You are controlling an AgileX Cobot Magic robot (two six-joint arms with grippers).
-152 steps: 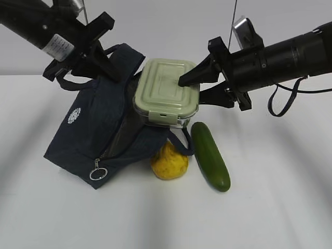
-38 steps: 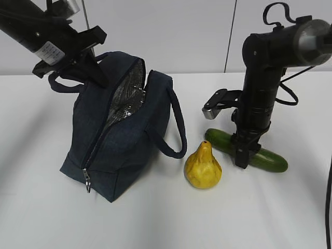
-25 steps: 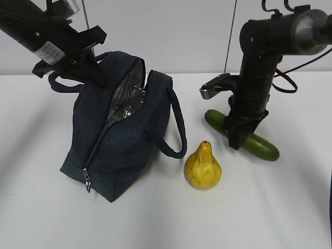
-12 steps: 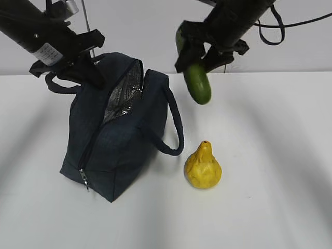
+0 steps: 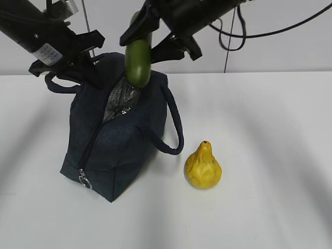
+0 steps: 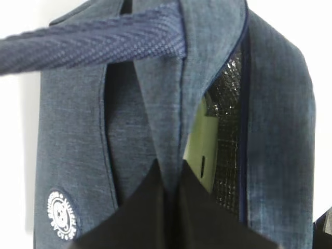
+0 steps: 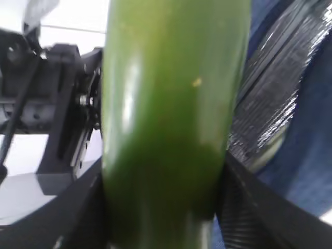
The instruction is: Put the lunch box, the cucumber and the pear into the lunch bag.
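The lunch bag (image 5: pixel 122 135) stands upright on the left half of the white bench (image 5: pixel 270 155), its zipped mouth parted so the silver foil lining (image 5: pixel 120 98) shows. The left gripper (image 5: pixel 85 65) is clenched on the bag's fabric at the far side of the mouth, by the rear loop handle (image 5: pixel 57 85), holding the opening apart; in the left wrist view its dark fingers (image 6: pixel 155 207) pinch a fold of the navy cloth. Through that gap the pale green lid of the lunch box (image 6: pixel 205 150) is visible inside the bag, against the lining.

The right gripper (image 5: pixel 155 36) reaches across from the right and grasps the cucumber (image 5: pixel 138 59), which hangs nearly upright with its lower end just above the bag's open mouth. In the right wrist view the cucumber fills the frame between the fingers (image 7: pixel 244 207), with the foil lining behind it.

The pear (image 5: pixel 203 167) stands on the bench near the front, to the right of the bag and apart from it, neck up. The bag's front handle (image 5: pixel 174 129) droops toward it.
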